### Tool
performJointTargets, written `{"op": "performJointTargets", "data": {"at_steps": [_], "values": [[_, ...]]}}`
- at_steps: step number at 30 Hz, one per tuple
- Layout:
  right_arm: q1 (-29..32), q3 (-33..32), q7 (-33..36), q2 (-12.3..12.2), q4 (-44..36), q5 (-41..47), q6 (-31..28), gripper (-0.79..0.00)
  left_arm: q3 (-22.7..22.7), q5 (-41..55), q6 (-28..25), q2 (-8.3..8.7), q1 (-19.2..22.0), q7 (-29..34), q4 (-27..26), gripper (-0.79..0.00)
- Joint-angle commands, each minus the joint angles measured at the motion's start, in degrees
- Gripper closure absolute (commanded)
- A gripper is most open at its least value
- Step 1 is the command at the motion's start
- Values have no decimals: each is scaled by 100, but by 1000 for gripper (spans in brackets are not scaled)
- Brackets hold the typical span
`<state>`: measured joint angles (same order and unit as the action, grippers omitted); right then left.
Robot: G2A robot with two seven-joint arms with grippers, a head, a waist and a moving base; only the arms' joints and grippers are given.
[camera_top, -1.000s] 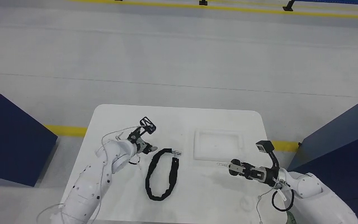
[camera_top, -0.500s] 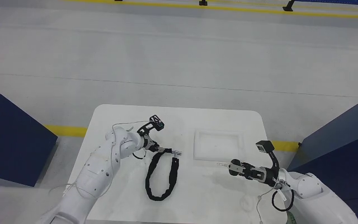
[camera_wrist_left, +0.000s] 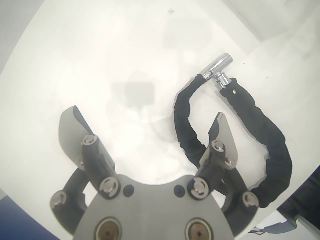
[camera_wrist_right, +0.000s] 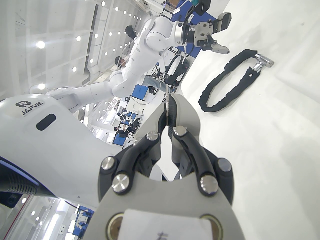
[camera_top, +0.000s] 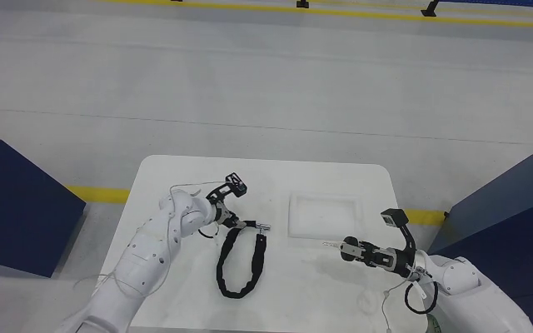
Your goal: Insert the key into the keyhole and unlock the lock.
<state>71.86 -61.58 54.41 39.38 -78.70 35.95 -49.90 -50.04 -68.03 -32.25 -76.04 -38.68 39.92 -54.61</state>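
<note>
Where the left fingers [camera_wrist_left: 72, 131] are spread wide with nothing held between them, the chain lock [camera_wrist_left: 262, 123] is found just beside them. One finger is seen in front of a strand of the black sleeve; contact cannot be told. The silver lock cylinder [camera_wrist_left: 220, 66] is noted past the fingertips, lying flat on the white table [camera_wrist_left: 100, 51].

Top view: the left fingers [camera_top: 236, 221] are placed at the far end of the loop, close to the cylinder [camera_top: 262, 226]. The rest of the chain lock [camera_top: 237, 266] is laid in a narrow loop running back toward the robot.

The right fingers [camera_wrist_right: 185, 116] are pressed together on a thin metal piece, taken to be the key [camera_wrist_right: 166, 88]. They are held well apart from the lock, over the table's near right part, with the key [camera_top: 328, 245] pointed toward the lock's side.

Surroundings: pale grey floor [camera_top: 266, 83], a yellow floor stripe [camera_top: 96, 194], and dark blue panels [camera_top: 25, 216] at either side of the table.

A shallow white tray [camera_top: 325, 196] is set just beyond the bare stretch of table between key and cylinder.
</note>
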Motion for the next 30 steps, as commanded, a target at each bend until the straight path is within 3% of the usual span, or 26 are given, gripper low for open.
{"op": "performJointTargets", "data": {"at_steps": [1, 7, 20, 21, 24, 30], "values": [[0, 0, 0, 0, 0, 0, 0, 0, 112, 34, -261, -42, 122, 35, 170, -785], [0, 0, 0, 0, 0, 0, 0, 0, 639, 193, -894, -320, 608, -58, 972, -785], [0, 0, 0, 0, 0, 0, 0, 0, 1555, 51, -773, -1073, 1266, -618, 2556, -782], [0, 0, 0, 0, 0, 0, 0, 0, 1595, 23, -773, -1113, 1286, -669, 2644, -674], [0, 0, 0, 0, 0, 0, 0, 0, 1699, -66, -849, -1211, 1328, -881, 2858, -551], [0, 0, 0, 0, 0, 0, 0, 0, 1853, -255, -901, -1362, 1370, -1243, 3172, -388]]}}
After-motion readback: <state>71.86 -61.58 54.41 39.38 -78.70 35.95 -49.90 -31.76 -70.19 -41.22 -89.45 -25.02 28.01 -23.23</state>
